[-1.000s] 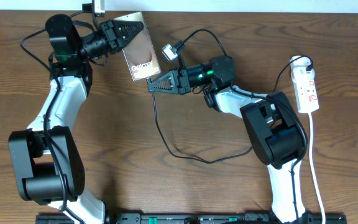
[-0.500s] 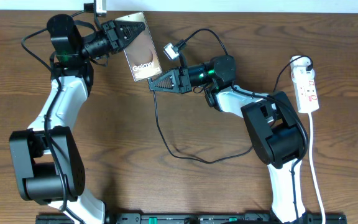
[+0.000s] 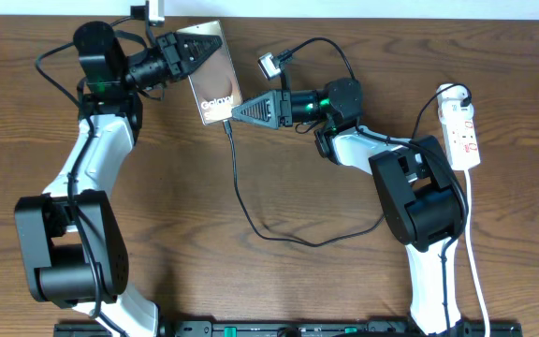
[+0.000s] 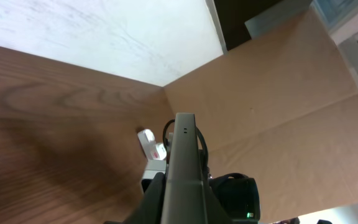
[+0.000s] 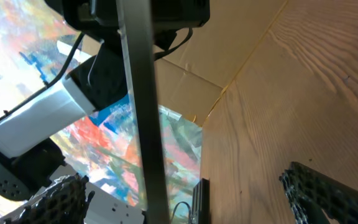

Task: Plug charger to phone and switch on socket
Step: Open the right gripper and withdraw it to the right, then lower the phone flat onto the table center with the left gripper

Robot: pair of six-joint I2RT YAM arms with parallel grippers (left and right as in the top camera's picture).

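Observation:
My left gripper [image 3: 197,52] is shut on the top end of the brown phone [image 3: 216,86] at the back of the table; in the left wrist view the phone's thin edge [image 4: 183,155] sits between the fingers [image 4: 156,196]. My right gripper [image 3: 235,114] points left at the phone's lower end, and its fingers [image 5: 61,199] stand wide apart and hold nothing. The charger's small black tip [image 5: 198,198] shows at the phone's lower edge. Its black cable [image 3: 251,217] loops across the table to the white plug [image 3: 268,65]. The socket [image 3: 461,131] lies at the far right.
The socket's white cord [image 3: 473,248] runs down the right side towards the front edge. The black cable's loop lies between the two arms. A pale wall borders the table's back edge [image 3: 363,17]. Brown cardboard [image 4: 278,99] stands beyond the table in the left wrist view.
The right gripper has opened and let go of the cable tip, turned about its axis and shifted slightly up and right. The white plug stayed where it was. The left gripper still holds the phone.

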